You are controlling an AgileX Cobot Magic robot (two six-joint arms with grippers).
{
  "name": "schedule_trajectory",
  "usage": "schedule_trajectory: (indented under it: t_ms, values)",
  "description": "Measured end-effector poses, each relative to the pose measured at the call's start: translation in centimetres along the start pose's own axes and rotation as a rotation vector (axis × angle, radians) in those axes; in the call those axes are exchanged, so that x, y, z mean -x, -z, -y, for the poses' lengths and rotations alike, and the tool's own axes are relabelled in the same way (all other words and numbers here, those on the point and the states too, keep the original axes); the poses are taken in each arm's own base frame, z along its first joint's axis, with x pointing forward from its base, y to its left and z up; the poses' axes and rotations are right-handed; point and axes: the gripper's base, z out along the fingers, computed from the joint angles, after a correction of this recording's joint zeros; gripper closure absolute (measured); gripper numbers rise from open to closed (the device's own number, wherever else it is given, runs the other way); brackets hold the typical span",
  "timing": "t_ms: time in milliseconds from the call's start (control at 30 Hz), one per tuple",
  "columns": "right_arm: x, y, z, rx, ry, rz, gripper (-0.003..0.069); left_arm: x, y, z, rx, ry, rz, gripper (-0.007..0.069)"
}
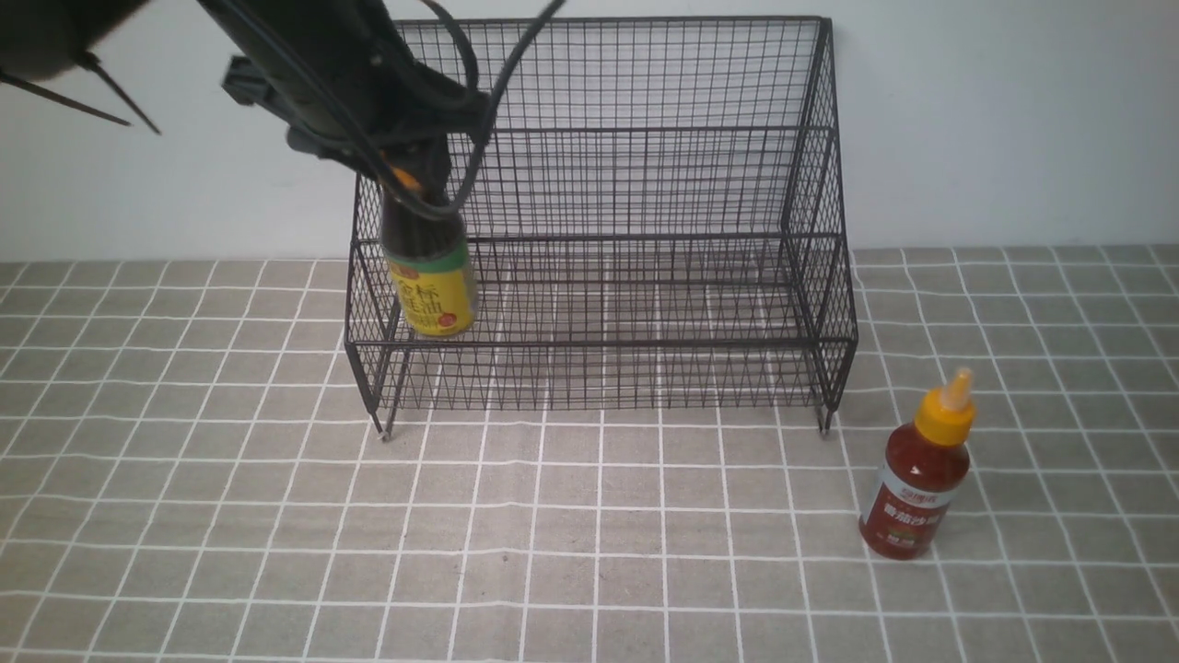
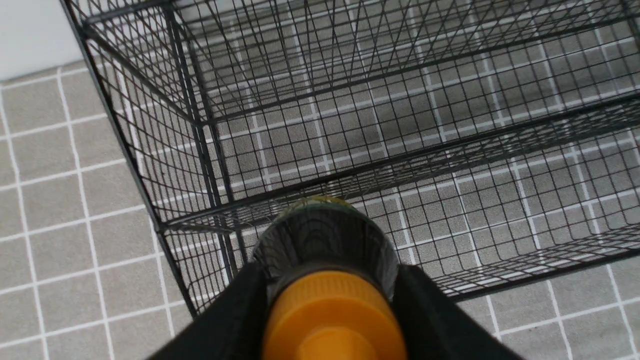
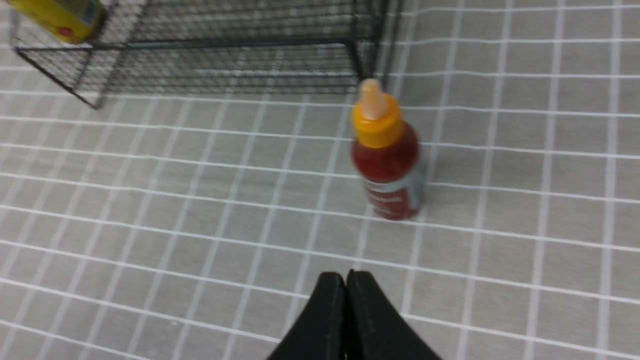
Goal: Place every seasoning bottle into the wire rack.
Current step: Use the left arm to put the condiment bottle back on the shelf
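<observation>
The right hand hangs above the tabletop on the near side of the wire rack. Its two fingers are pressed flat together with nothing between them. Between this hand and the rack, the red bottle stands upright on the tabletop, near the rack's right front leg but apart from it, nozzle up. The rack stands against the back wall with its low front rail facing the robot. At the rack's left end, inside the lower front tier behind the rail, is the dark brown bottle, slightly tilted. The left hand is positioned directly above it and grips it. Its fingers are partly spread and clamped on either side of the bottle's top at the orange cap. Whether the bottle's base bears on the mesh cannot be determined.
</observation>
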Motion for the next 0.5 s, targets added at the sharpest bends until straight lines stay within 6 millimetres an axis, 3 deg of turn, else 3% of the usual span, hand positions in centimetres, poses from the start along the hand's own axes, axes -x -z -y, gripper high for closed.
schedule_trajectory:
  t_ms: [133, 300, 500]
  values:
    - [1.9, -0.2, 0.1, -0.014, 0.014, -0.065, 0.0670, 0.0, -0.4, 0.0, 0.001, 0.004, -0.007, 0.0335]
    - [4.2, -2.1, 0.5, -0.013, 0.053, -0.126, 0.0657, 0.0, -0.6, 0.0, 0.001, 0.006, -0.010, 0.0335]
    - [5.0, -5.8, 0.7, -0.026, 0.138, -0.259, 0.0615, -0.6, -3.9, 0.1, 0.010, 0.006, -0.113, 0.0335]
